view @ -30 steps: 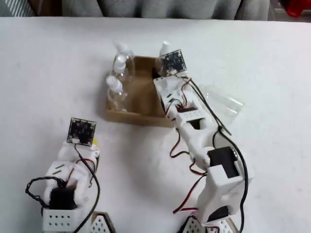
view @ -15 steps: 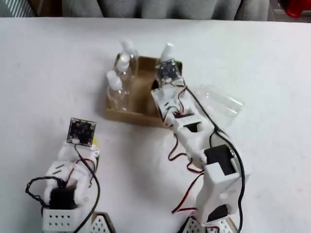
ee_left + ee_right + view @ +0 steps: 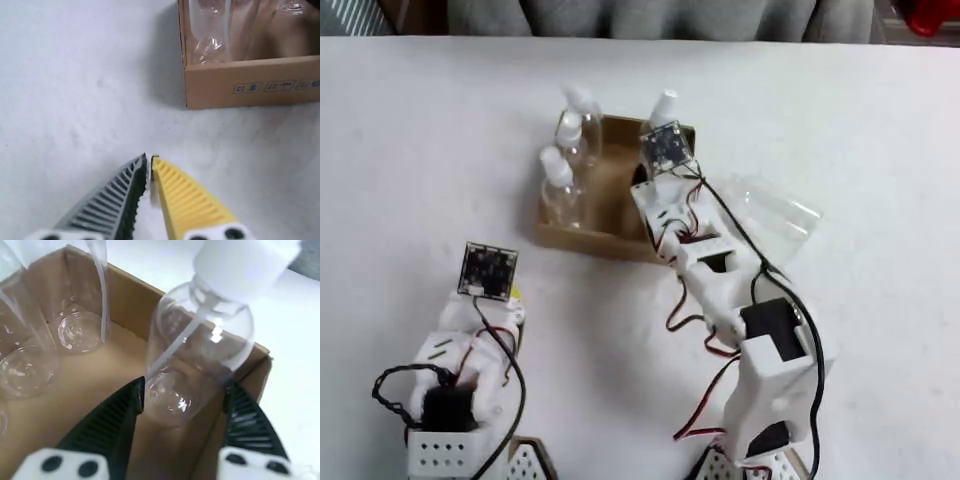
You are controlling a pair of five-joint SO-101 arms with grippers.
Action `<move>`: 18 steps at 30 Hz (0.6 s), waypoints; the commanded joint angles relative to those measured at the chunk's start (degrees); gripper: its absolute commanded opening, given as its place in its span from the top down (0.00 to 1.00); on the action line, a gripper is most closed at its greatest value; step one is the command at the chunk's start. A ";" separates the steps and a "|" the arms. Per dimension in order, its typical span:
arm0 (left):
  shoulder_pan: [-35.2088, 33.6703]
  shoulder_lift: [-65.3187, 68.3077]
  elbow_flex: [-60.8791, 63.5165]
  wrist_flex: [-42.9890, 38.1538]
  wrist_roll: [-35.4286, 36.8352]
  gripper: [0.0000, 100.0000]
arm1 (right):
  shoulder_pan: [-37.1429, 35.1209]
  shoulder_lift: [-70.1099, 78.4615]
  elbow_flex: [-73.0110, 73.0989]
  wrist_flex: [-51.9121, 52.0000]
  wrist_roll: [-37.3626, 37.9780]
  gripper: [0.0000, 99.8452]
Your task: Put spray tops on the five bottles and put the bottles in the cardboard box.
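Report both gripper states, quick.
Left gripper: closed, empty.
Right gripper: closed on a spray bottle.

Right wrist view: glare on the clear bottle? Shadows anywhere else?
Right wrist view: small bright glints on the clear plastic spray bottle held in the right gripper. Left wrist view: the brown cardboard box casts a soft shadow on the white table.
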 commanded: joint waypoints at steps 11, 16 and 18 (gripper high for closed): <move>-0.40 -0.40 -0.18 -0.35 -0.53 0.97 | -0.66 -5.85 1.85 0.92 0.00 0.80; -0.40 -0.40 -0.18 -0.35 -0.53 0.97 | -0.66 -5.85 1.76 0.92 0.18 0.80; -0.40 -0.40 -0.18 -0.35 -0.53 0.97 | -0.75 -5.76 1.76 0.92 0.18 0.80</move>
